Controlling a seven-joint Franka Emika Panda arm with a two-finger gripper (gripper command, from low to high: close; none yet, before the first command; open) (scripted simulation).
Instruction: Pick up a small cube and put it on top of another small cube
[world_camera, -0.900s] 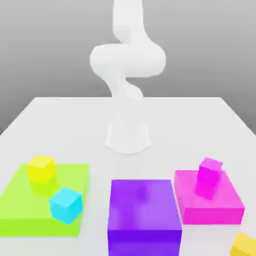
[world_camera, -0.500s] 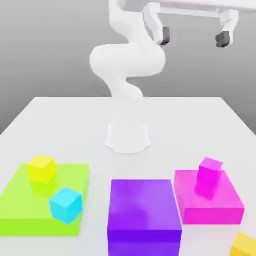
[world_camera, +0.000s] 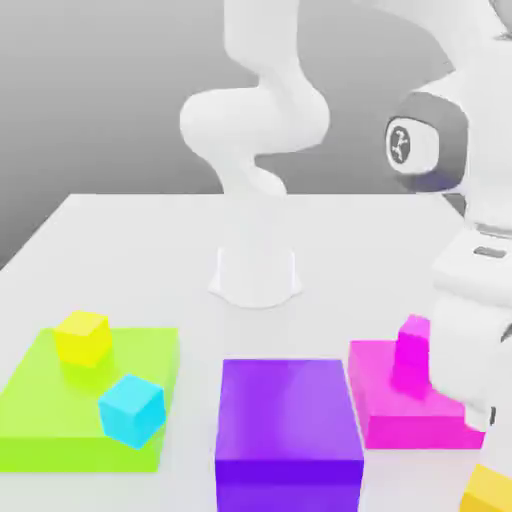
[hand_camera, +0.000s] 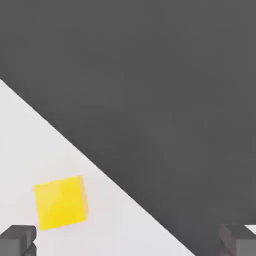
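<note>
One amber small cube (hand_camera: 60, 201) sits alone on the white table (world_camera: 140, 250), near its edge. Your gripper (hand_camera: 127, 242) is wide open and holds nothing — slide sideways until the cube sits midway between both fingers (hand_camera: 17, 239), then go straight down.

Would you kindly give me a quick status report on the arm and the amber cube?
Gripper open, holding nothing, above the table. Amber cube untouched near the table corner. Arm hides part of the magenta cube; nothing blocks the amber one.
</note>
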